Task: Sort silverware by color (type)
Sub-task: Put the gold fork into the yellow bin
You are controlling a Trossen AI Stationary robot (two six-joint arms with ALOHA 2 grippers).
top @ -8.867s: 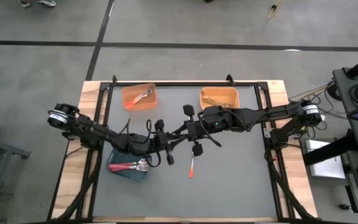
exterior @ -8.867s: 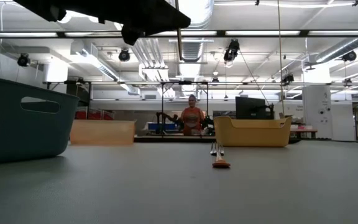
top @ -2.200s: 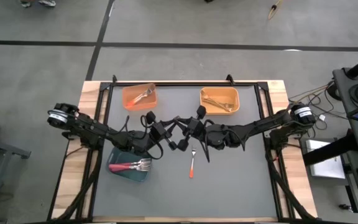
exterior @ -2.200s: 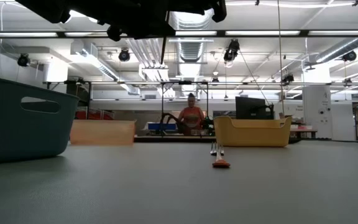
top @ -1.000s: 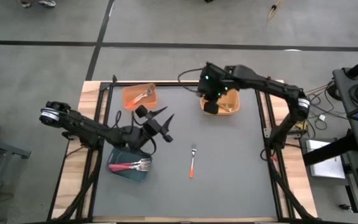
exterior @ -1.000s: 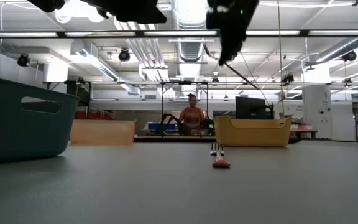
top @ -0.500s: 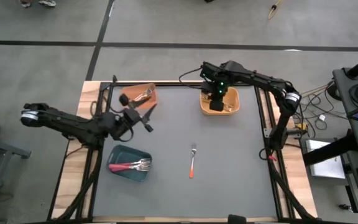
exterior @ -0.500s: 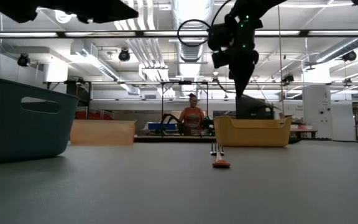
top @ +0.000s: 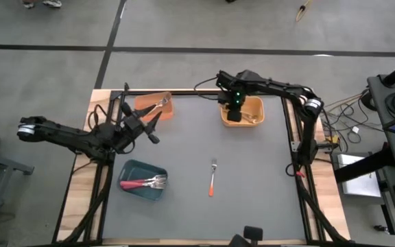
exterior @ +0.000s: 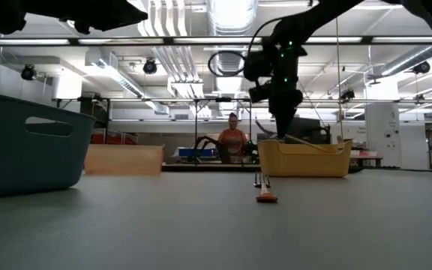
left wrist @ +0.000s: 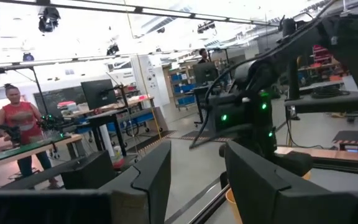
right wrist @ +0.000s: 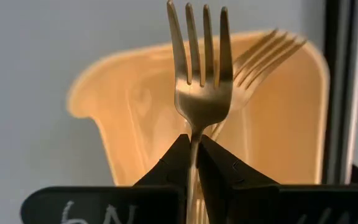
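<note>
The right end effector point(top: 233, 113) hangs over the yellow-orange bin point(top: 254, 104) at the far right of the bench point(top: 252, 185), its fingers point(right wrist: 219, 165) pinched together on the neck of a gold fork point(right wrist: 197, 74). In the right wrist view the tines point away from the end effector, straight over the bin's opening, where at least 1 more gold fork point(right wrist: 263, 53) already lies beyond it.

The step in hand looks like the drop of this all-metal fork into its matching bin. To do it well, the end effector should be centred over the opening rather than the near rim, come low enough that the fork cannot bounce out, and part its fingers only then. Because the grip sits close to the head, the long handle below the fingers may swing on release; a low, level release should keep it inside the walls.

The left end effector point(top: 151, 125) waits beside the orange bin point(top: 158, 103) at the far left, fingers point(left wrist: 151, 177) apart and holding nothing. Nearer than it, the teal bin point(top: 132, 186) holds red-handled forks point(top: 146, 182).

1 orange-handled fork point(top: 212, 177) lies alone on the open bench, well apart from both end effectors and nearer the front than the right one. It probably belongs in the orange bin, so it is the likely next pick.
</note>
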